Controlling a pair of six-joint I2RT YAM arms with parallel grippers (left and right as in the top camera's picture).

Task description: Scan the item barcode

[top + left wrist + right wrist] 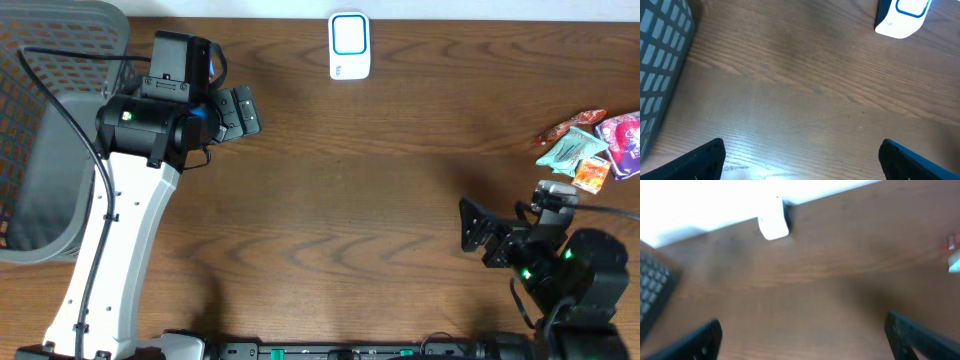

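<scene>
A white scanner with a blue-edged window [349,45] stands at the table's far edge, also seen in the left wrist view [902,17] and, blurred, in the right wrist view [773,225]. Several small snack packets [585,148] lie in a pile at the right edge; no barcode shows on them. My left gripper [247,112] hovers open at the far left over bare wood, left of the scanner, with nothing between its fingers [705,160]. My right gripper [468,228] is open at the near right, empty, left of the packets and apart from them.
A grey mesh basket [50,130] fills the left edge, right beside the left arm, and its wall shows in the left wrist view [660,65]. Brown wooden table [380,200] stretches between the two arms.
</scene>
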